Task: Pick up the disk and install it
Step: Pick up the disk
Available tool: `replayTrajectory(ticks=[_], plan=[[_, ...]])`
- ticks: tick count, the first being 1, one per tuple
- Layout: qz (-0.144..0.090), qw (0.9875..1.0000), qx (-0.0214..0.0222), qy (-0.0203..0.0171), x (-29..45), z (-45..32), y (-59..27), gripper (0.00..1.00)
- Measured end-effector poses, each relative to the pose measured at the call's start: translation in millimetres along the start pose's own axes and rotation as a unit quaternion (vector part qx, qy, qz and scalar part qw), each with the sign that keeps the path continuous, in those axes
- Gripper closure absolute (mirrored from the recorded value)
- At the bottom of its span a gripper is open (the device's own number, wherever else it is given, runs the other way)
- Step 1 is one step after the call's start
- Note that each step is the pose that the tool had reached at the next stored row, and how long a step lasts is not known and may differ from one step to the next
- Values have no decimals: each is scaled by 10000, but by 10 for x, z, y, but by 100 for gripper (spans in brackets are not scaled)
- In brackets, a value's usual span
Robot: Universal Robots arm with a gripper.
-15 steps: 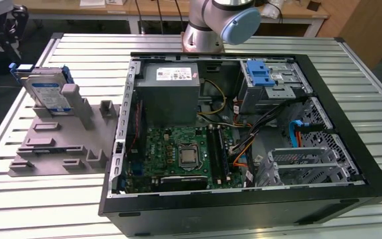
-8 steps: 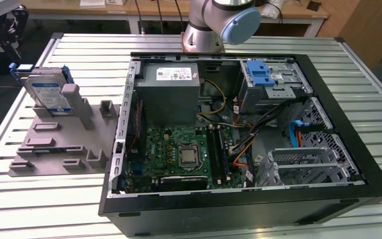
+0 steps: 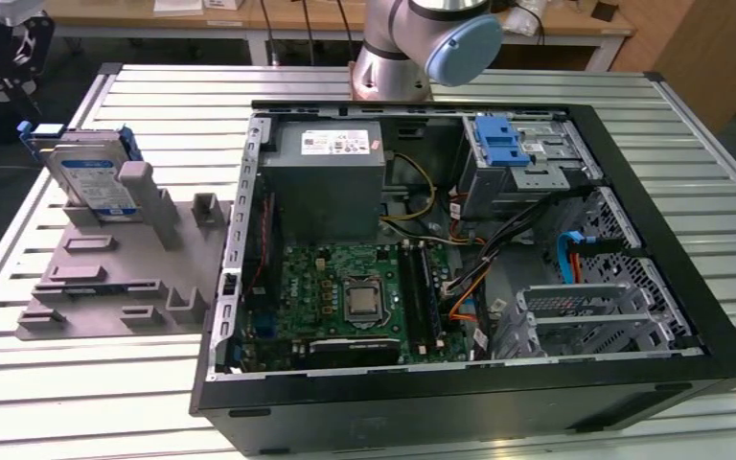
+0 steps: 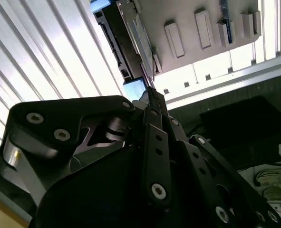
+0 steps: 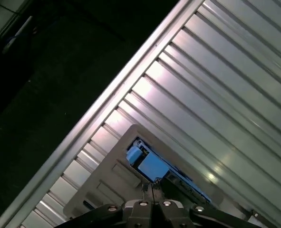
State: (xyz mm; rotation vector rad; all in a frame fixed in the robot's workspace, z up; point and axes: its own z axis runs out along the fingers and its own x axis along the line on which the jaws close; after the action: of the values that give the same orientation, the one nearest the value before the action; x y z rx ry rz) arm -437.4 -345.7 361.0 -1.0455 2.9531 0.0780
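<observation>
On the grey stand (image 3: 100, 278), to the exterior view's left of the open computer case (image 3: 471, 412): the disk (image 3: 91, 180), upright on edge
Stand post overlaps its front; slatted table (image 3: 87, 402) beneath; gripper (image 5: 152, 189) fingers pressed together, holding nothing, near the disk's blue end in the first wrist view

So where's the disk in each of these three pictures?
Exterior view: the disk stands on edge in the grey holder, at the exterior view's left of the open computer case.
First wrist view: the disk is seen edge-on, blue frame showing, just beyond the gripper.
Second wrist view: the disk is edge-on at one end of the holder.
Shared landmark: the grey holder under the disk.
</observation>
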Motion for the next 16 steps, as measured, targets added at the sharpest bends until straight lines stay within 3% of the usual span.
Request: replayTrajectory(ticks=[6,11,16], plan=[[-536,9986,-11,26,0,9,0,89],[-590,9983,-12,28,0,10,0,89],[-1024,9947,-23,46,0,18,-1,89]])
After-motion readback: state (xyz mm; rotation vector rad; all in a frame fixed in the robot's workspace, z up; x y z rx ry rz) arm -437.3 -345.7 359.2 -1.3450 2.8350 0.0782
